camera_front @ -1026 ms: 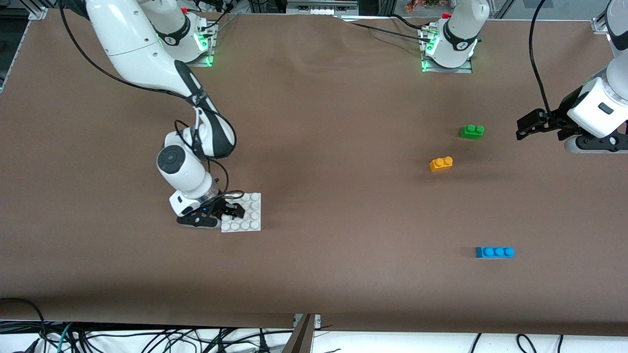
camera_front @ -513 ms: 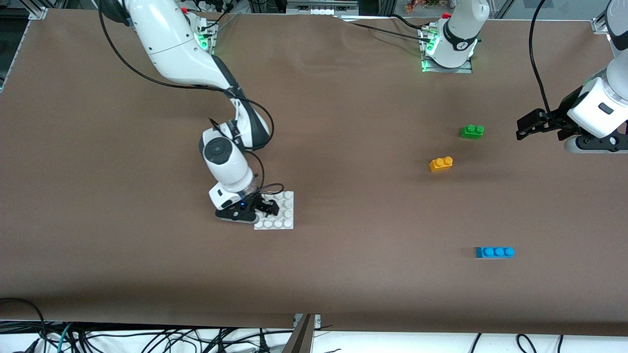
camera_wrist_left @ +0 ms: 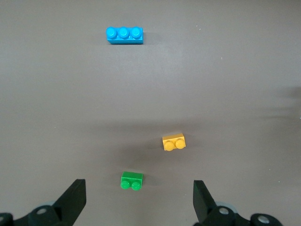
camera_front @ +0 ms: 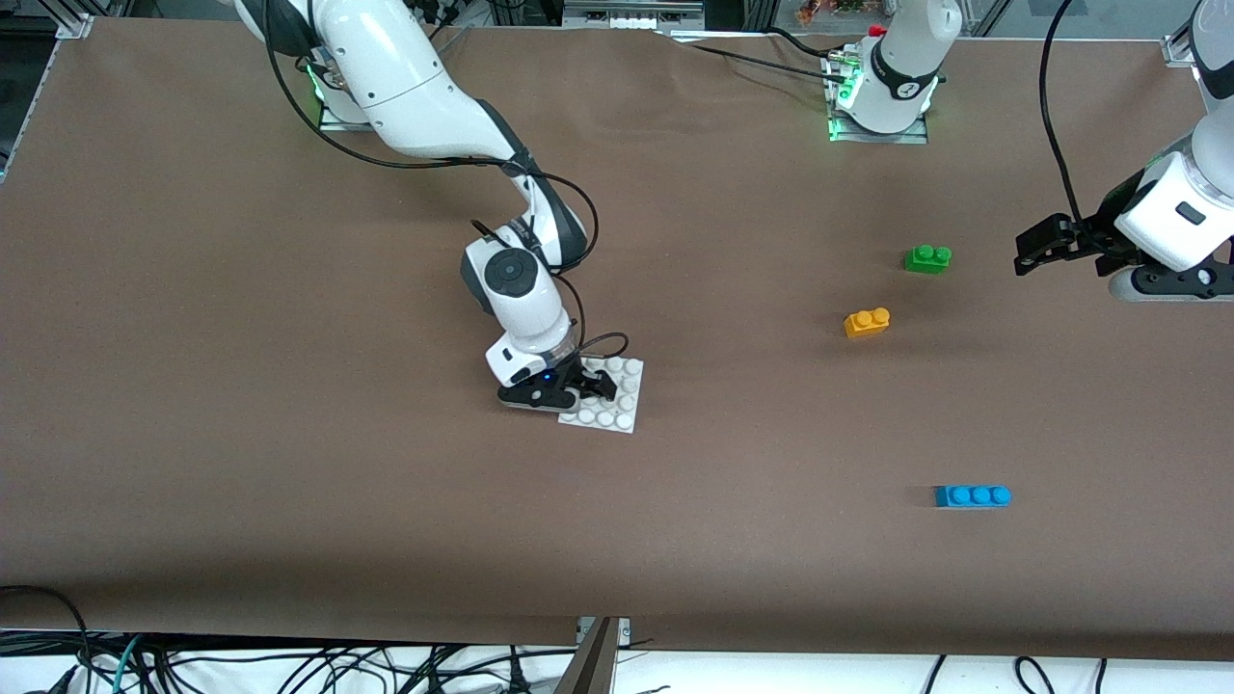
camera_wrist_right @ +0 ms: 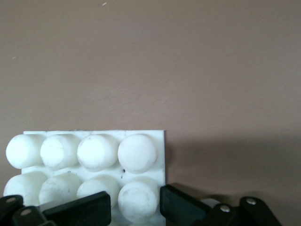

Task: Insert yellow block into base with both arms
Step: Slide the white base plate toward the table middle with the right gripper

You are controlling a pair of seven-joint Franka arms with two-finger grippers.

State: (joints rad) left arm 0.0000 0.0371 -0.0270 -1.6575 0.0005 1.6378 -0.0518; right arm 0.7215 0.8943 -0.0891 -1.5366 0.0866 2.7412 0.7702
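The right gripper (camera_front: 600, 386) is clamped on the base (camera_front: 617, 410), at table centre. The left gripper (camera_front: 1030, 253) waits spread wide, the yellow block (camera_front: 866, 322) at its 8 o'clock.

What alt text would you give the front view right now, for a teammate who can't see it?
The right gripper is shut on the edge of the white studded base near the middle of the brown table. The left gripper, open, waits at its arm's end of the table. The yellow block lies between the green brick and the blue three-stud brick, the blue one nearest the camera.
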